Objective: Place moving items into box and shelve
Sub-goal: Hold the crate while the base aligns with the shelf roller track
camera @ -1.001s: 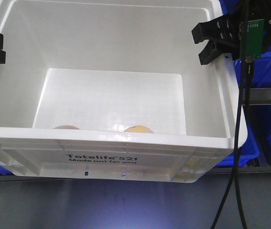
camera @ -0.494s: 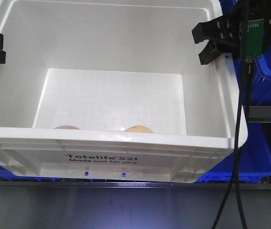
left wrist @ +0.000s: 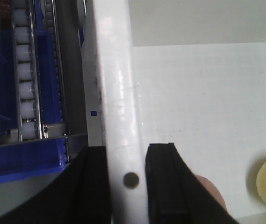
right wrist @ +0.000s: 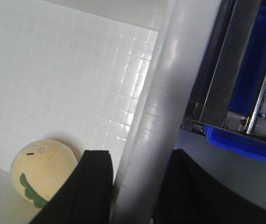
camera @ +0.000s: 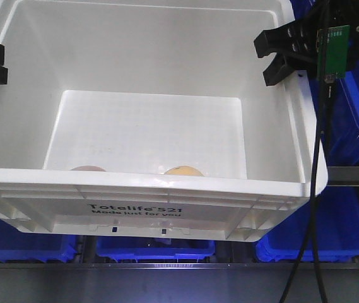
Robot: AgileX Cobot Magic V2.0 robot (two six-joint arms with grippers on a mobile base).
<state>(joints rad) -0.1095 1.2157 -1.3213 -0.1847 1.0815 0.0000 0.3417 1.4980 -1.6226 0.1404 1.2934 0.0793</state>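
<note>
Inside the white box (camera: 274, 95), a yellow-tan bun (green scalloped mark) (right wrist: 44, 173).

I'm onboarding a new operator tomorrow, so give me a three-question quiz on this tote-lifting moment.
1. True or false: both moving items lie inside the white tote.
2. What does the left gripper clamp? A) a blue bin B) the tote's side rim C) the yellow item
3. Fill in: the right gripper is shut on the tote's ____.

Key
1. True: the yellow item and the pinkish item rest on its floor.
2. B
3. rim
</note>
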